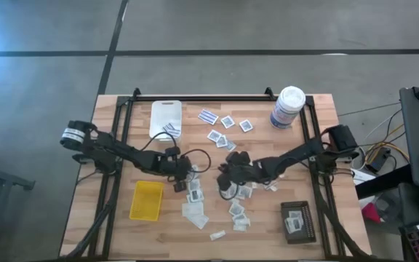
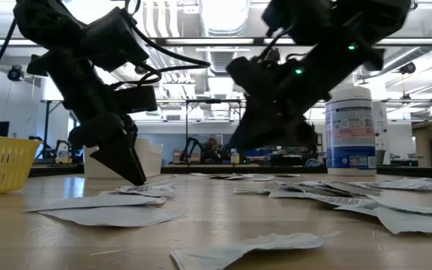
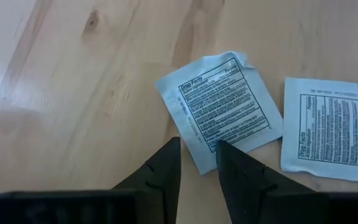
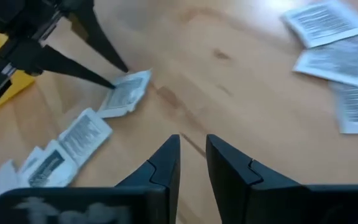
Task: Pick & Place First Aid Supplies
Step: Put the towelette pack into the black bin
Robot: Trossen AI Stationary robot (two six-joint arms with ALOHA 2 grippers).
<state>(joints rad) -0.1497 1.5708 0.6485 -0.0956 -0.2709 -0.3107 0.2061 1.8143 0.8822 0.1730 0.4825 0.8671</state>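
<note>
Left tool [image 1: 182, 177] hovers right of the yellow tray [image 1: 146, 199], which looks empty; many packets [image 1: 195, 211] lie loose on the worktop [image 1: 108, 131], so most sorting remains. Its wrist camera shows narrowly parted jaws straddling one packet's [image 3: 222, 107] corner, not yet pinching. Right tool [image 4: 191, 155], slightly parted, holds nothing.

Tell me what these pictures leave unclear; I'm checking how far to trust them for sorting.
- Black tray, high view: contents too small to identify.
- Packet print, left wrist view: too small to read.
- Packets, right wrist view: blurred.
- Yellow tray, low view: cut off by the edge.
</note>
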